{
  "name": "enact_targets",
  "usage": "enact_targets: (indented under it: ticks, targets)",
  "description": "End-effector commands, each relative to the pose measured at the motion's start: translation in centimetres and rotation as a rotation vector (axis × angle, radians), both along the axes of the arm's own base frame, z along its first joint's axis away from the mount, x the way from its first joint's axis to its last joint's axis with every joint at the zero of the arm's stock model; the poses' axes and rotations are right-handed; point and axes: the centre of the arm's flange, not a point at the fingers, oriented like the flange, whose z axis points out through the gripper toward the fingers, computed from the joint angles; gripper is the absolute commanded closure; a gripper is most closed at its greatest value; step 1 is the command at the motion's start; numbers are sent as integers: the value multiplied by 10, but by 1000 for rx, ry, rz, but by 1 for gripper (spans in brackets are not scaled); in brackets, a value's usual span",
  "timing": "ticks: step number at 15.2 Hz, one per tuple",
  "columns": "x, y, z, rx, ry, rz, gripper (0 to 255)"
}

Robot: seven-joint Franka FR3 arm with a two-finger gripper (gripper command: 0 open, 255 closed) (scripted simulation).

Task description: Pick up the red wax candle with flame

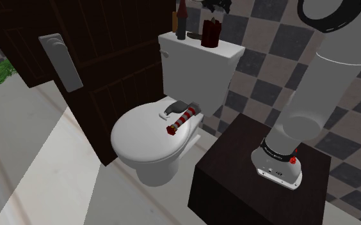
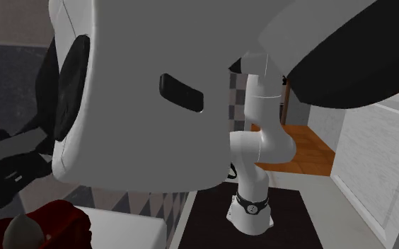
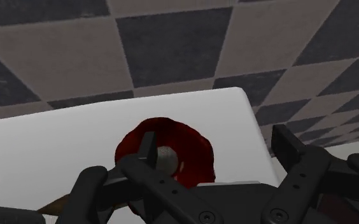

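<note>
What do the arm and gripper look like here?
The arm is white with thick rounded links, dark joint rings and a black lettered band plus a red dot near its foot. The gripper is all black, blocky, with small screw holes.

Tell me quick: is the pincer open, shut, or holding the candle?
Pincer: open, right at the red candle, not clasping it.

White arm (image 2: 120,106) up close, red candle (image 2: 64,216) btm-left, dark stand (image 2: 304,223) behind
</note>
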Motion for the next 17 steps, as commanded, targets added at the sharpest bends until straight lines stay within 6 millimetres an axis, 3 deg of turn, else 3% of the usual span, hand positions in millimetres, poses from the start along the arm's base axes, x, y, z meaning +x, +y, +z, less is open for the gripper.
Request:
enact_targets:
  ticks: [1,4,13,14,17]
  targets:
    - [23,4,-8,-33,54,86,0]
    - [49,10,-17,-73,115,187,0]
    - [49,10,-57,-73,115,187,0]
    - [49,11,-57,-73,115,187,255]
    - [49,11,-57,-73,115,187,255]
